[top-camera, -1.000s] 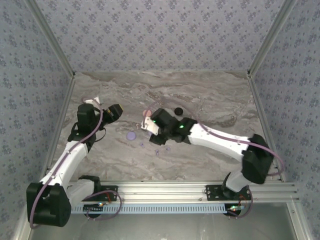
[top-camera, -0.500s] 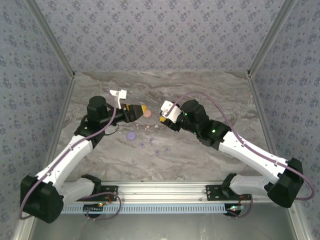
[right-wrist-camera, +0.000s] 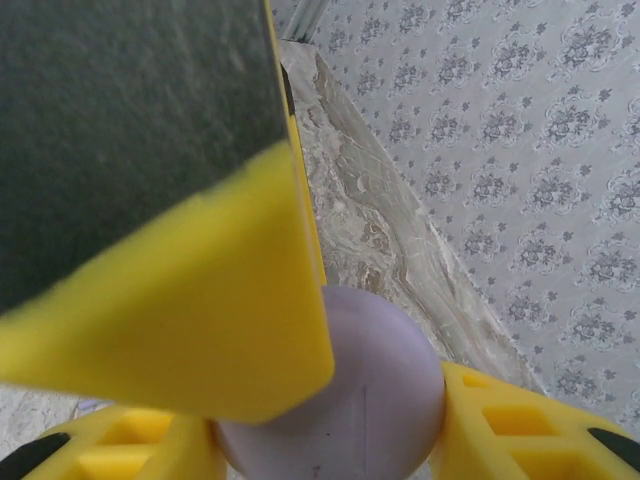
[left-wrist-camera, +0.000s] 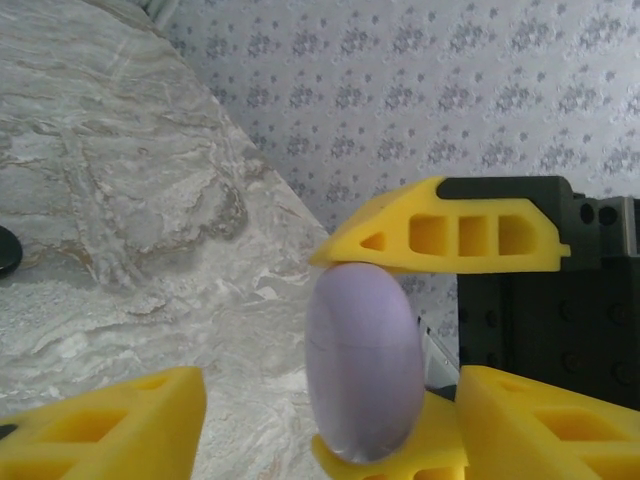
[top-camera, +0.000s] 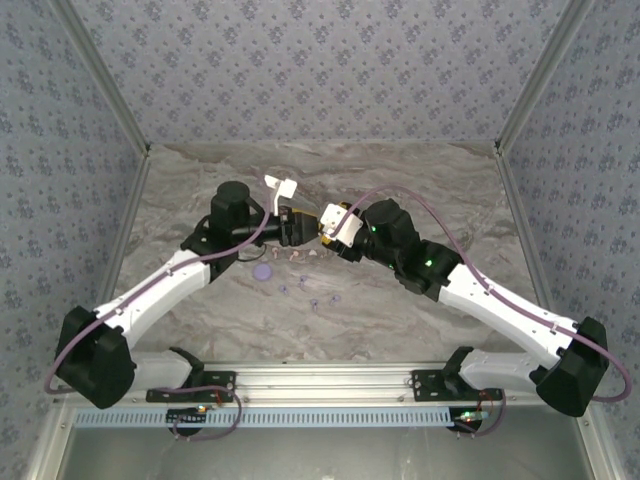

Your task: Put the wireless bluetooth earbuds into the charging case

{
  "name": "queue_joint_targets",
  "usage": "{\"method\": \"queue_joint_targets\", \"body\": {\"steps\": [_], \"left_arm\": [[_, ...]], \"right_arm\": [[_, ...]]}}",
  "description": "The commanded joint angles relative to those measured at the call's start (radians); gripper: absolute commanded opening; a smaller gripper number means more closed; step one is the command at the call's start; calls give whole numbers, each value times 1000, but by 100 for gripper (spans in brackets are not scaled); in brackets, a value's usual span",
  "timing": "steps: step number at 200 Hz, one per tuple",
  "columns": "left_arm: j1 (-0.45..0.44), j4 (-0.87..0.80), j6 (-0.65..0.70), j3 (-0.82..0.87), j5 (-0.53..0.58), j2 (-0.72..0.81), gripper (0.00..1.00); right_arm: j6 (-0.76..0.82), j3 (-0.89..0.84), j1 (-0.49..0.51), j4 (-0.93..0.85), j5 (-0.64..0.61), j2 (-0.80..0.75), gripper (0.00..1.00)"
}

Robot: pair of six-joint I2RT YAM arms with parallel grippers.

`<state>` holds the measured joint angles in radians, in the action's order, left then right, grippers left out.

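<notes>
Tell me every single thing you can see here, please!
grey marbled table: one, grey, under everything
flowery papered walls: three, blue-grey, around the table
smooth lilac egg-shaped charging case: one, lilac, in the air above the table's middle
flat lilac round disc: one, lilac, on the table
tiny lilac stemmed earbuds: about four, lilac, scattered near the disc
tiny pink earbuds: about three, pink, on the table below the case
flat black round thing: one, black, on the table, cut off at the picture edge
white-and-black arms: two, left arm, right arm
yellow-fingered tools: two, left tool open around the case, right tool shut on it
</notes>
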<state>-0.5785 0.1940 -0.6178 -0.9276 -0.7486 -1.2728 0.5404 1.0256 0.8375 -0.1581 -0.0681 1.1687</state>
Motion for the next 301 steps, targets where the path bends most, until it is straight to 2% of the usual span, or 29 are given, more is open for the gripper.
{"method": "queue_joint_targets", "body": {"steps": [1,46,100,161,194,211,237,258,275,301], "left_arm": [[-16,-9,49,-55,-44,-14,59],[-22,-39,72,-71,-82,-34,44],[-25,-57,86,-82,-93,-49,37],[-29,-50,90,-102,-96,-76,20],[-30,-11,95,-90,-64,-68,16],[-30,28,93,-74,-47,-64,14],[-32,115,107,-31,12,-47,8],[-32,217,125,25,75,-30,4],[-31,337,130,70,93,-21,2],[-47,485,162,130,112,-6,1]], "right_arm": [[13,1,-7,5,-17,-11,49],[4,13,-13,-10,-28,0,48],[-16,16,-17,-16,-21,6,48],[-43,19,-34,-14,35,1,50],[-55,28,-64,-62,86,-13,56],[-72,29,-90,-95,122,-32,66],[-106,27,-144,-148,222,-79,83],[-177,12,-230,-151,411,-128,94],[-239,-4,-301,-136,540,-158,98],[-391,-32,-408,-53,690,-165,98]]}}
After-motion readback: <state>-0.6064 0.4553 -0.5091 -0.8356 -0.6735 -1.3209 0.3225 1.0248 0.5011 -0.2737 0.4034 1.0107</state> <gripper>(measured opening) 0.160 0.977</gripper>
